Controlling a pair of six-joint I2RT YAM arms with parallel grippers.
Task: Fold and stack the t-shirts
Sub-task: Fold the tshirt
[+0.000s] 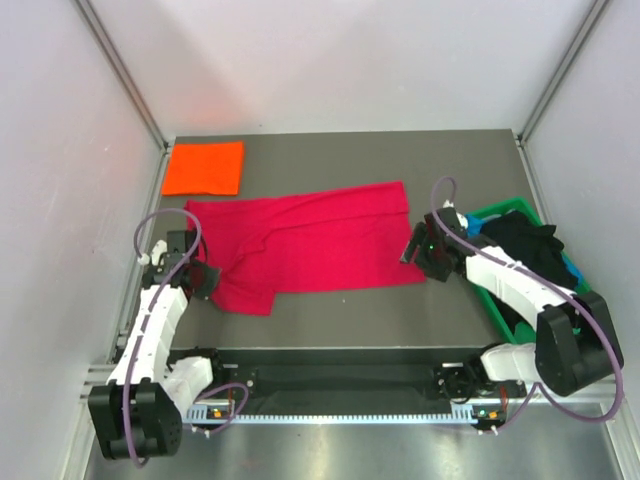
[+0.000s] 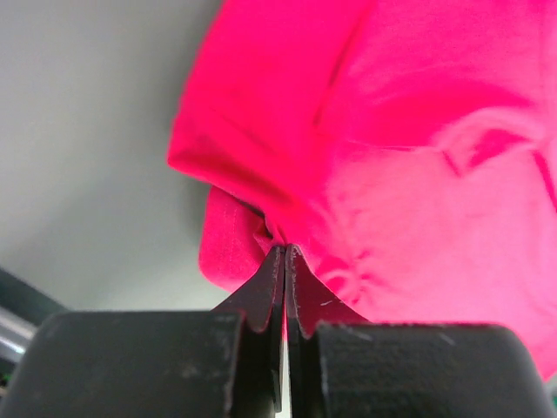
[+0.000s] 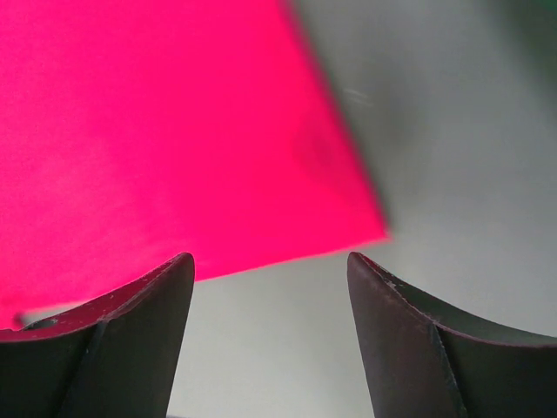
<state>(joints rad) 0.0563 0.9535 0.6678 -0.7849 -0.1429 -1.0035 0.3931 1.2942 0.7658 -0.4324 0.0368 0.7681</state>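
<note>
A crimson-red t-shirt (image 1: 310,243) lies spread on the grey table, partly folded. My left gripper (image 1: 207,277) is shut on its near left edge; the left wrist view shows the cloth (image 2: 392,174) bunched at my closed fingertips (image 2: 285,252). My right gripper (image 1: 414,250) is open and empty at the shirt's near right corner (image 3: 174,148), just off the cloth (image 3: 271,261). A folded bright orange t-shirt (image 1: 205,168) lies flat at the far left. Black (image 1: 520,240) and blue (image 1: 572,268) shirts sit piled in the bin at the right.
A green plastic bin (image 1: 495,300) stands at the table's right edge, beside my right arm. Grey walls with metal posts close in the far, left and right sides. A black rail (image 1: 330,375) runs along the near edge.
</note>
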